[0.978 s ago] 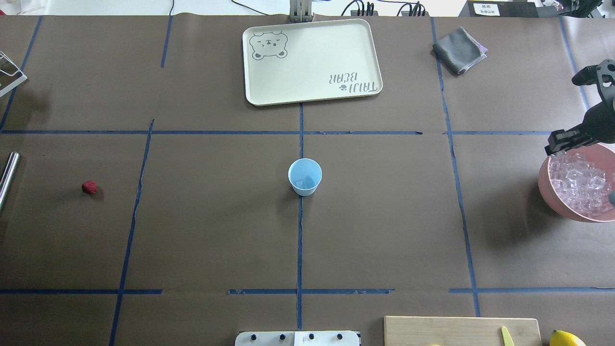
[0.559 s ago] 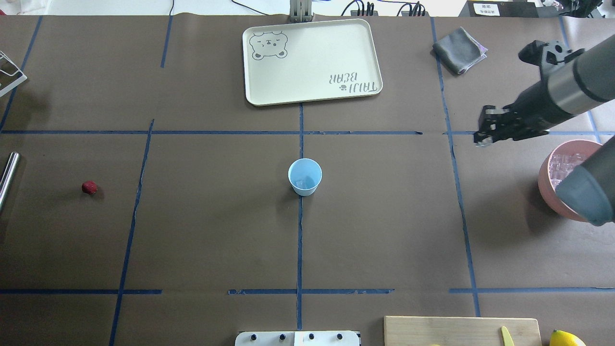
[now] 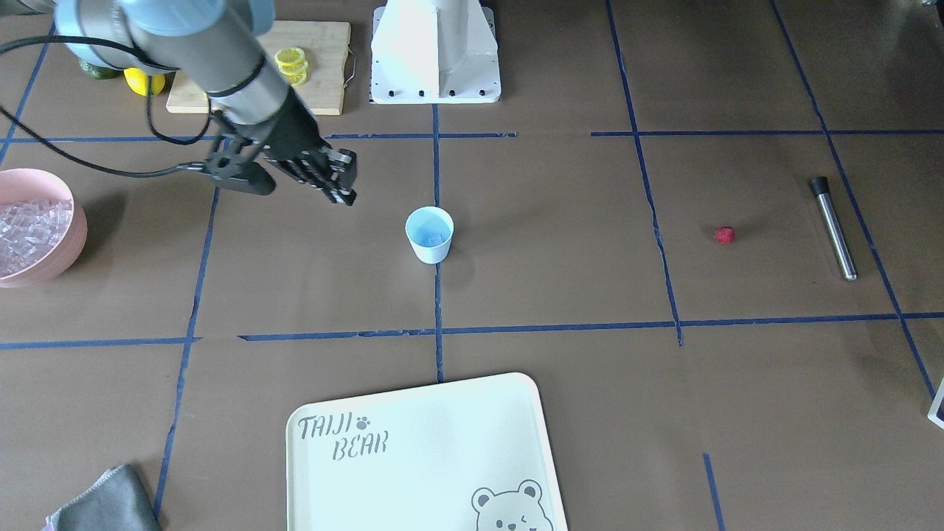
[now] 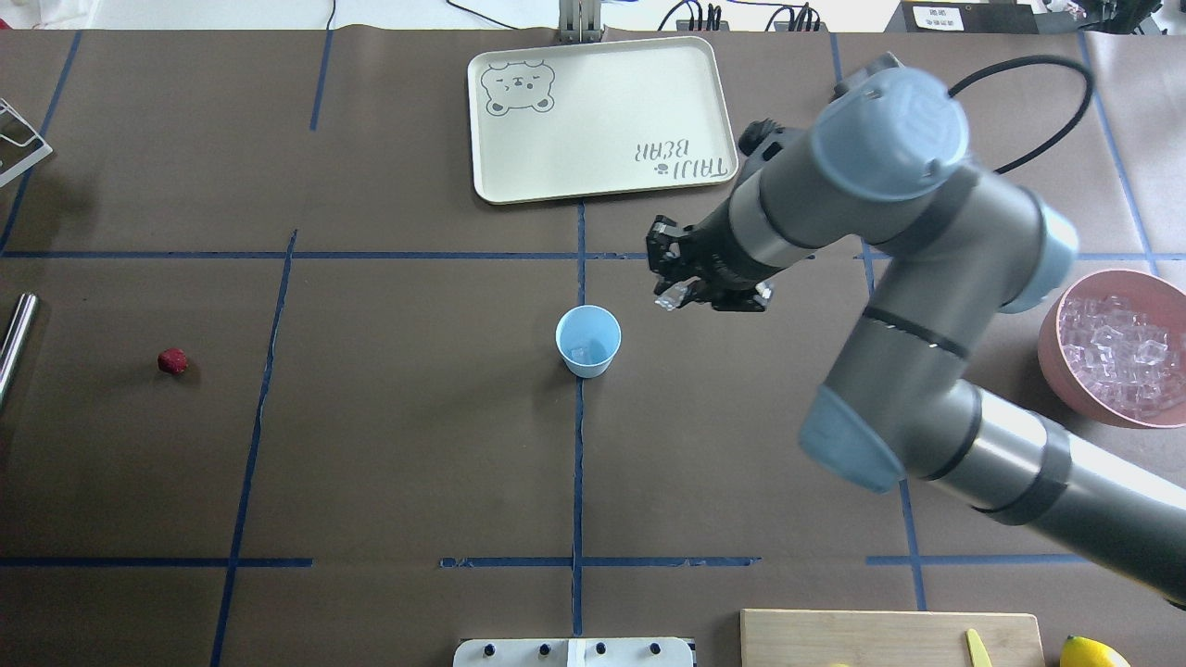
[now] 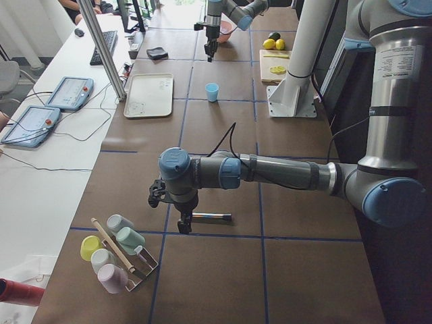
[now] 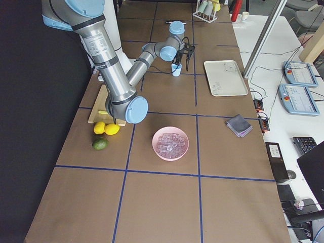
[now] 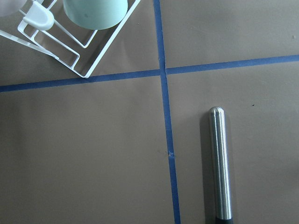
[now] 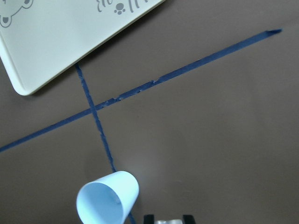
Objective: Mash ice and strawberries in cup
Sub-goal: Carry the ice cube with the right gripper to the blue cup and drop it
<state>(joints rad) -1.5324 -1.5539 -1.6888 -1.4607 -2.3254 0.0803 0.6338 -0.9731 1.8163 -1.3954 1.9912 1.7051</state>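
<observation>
**Right arm carrying ice toward the cup.** We found the right claw raised above the bench and clamped on one clear ice cube, which showed at its fingertips. The claw hung just beside the cup, toward the robot's right and slightly farther out, and it was not over the cup's mouth.

The cup stood upright on the blue tape line at mid-bench, and a second cube lay on its floor. The rest of the ice was heaped in a pink bowl at the bench's right edge, well apart from the cup.

The strawberry lay alone on the bench, far to the left of the cup. A steel rod lay beyond it at the left edge. The left claw hovered just above that rod, and we could not tell whether its jaws were apart or together.
</observation>
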